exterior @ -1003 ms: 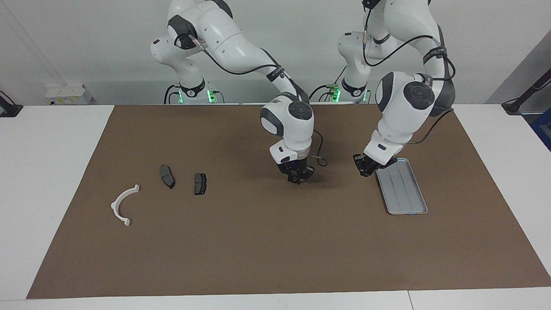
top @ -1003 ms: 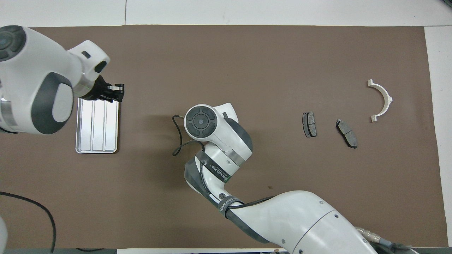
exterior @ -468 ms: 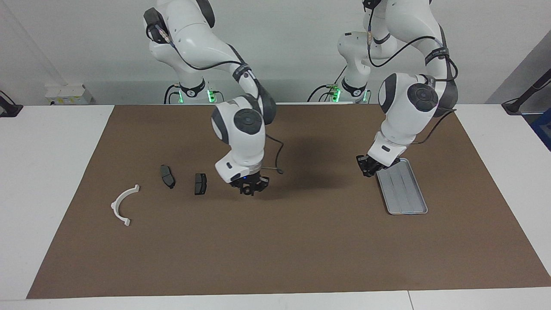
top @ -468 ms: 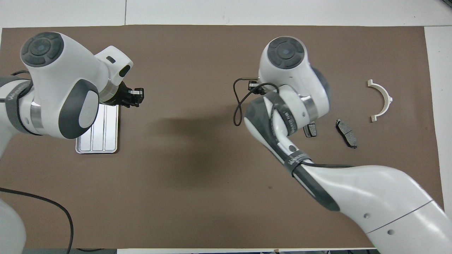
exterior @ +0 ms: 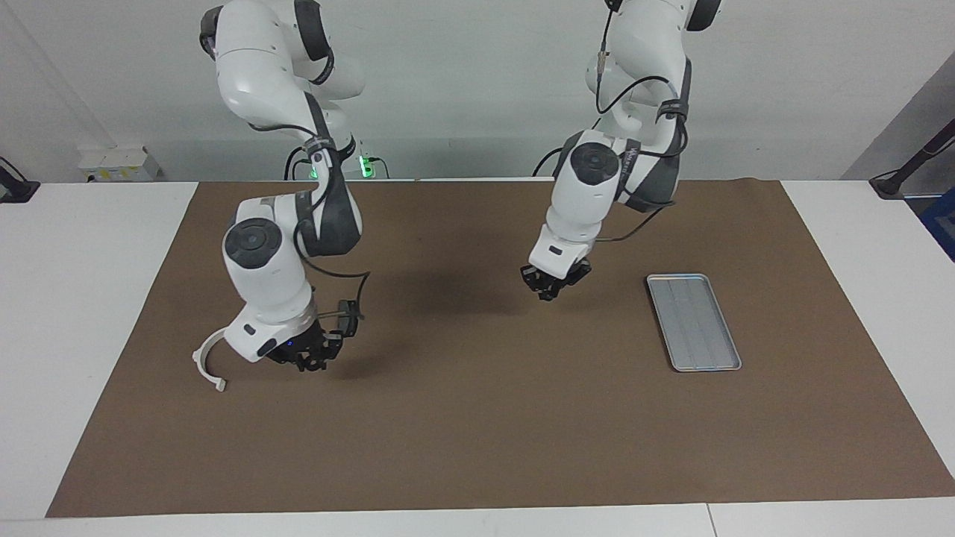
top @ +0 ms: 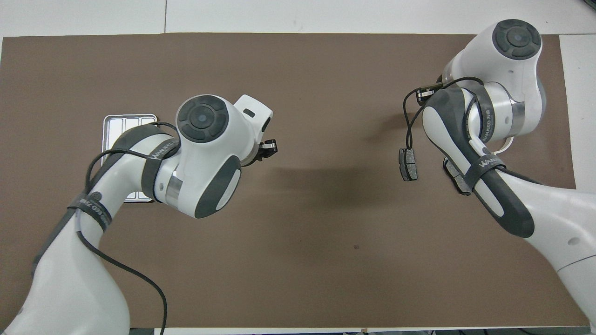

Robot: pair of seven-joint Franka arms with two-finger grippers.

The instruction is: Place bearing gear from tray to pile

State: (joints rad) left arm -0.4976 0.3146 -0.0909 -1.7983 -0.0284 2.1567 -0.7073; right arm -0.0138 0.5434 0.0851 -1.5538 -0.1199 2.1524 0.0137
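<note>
— Over the pile (exterior: 216, 358), what is the right gripper (exterior: 307, 360) doing?
— Hovering bent low, fingers unreadable. Left gripper (exterior: 550, 287) partly open above the brown mat (exterior: 477, 418) — tray (exterior: 694, 321) empty, away from the white wall (exterior: 462, 82).

The tray (exterior: 694, 322) lies on the mat (exterior: 477, 418) toward the left arm's end of the surface. The half-ring (exterior: 207, 358) and two pads (top: 408, 164) lie together toward the right arm's end, well apart from the tray.

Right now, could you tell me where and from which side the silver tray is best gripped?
Grip the tray by its raised rim, probably a long edge, coming straight down from above: it lies flat on the mat, its rim seems the only graspable edge, and nothing crowds it.
</note>
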